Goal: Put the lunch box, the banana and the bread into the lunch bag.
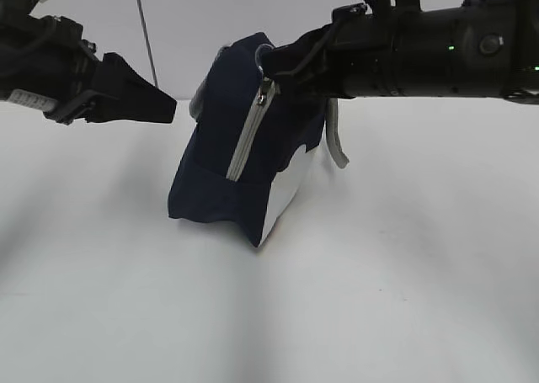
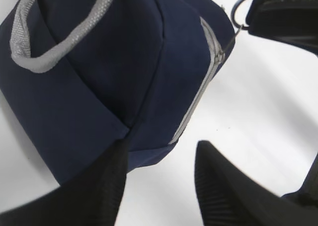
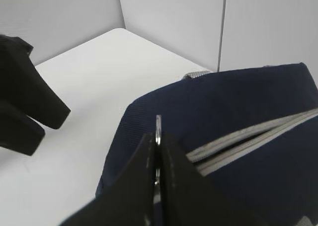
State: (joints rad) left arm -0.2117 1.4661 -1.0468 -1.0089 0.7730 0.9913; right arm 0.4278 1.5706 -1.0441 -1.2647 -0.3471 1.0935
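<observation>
The navy lunch bag (image 1: pixel 221 164) stands tilted on the white table, hanging from its top corner, its grey zipper (image 1: pixel 247 139) closed along the side. My right gripper (image 3: pixel 158 136) is shut on the metal ring pull (image 3: pixel 158 124) at the bag's top; in the exterior view it sits at the bag's upper right (image 1: pixel 271 67). My left gripper (image 2: pixel 161 151) is open and empty, beside the bag's upper part; in the exterior view it hovers left of the bag (image 1: pixel 160 101). The lunch box, banana and bread are out of view.
A grey strap handle (image 1: pixel 337 143) hangs behind the bag on the right; another loops over the bag's top in the left wrist view (image 2: pixel 54 57). Grey walls (image 3: pixel 169 22) stand behind the white table (image 1: pixel 379 299).
</observation>
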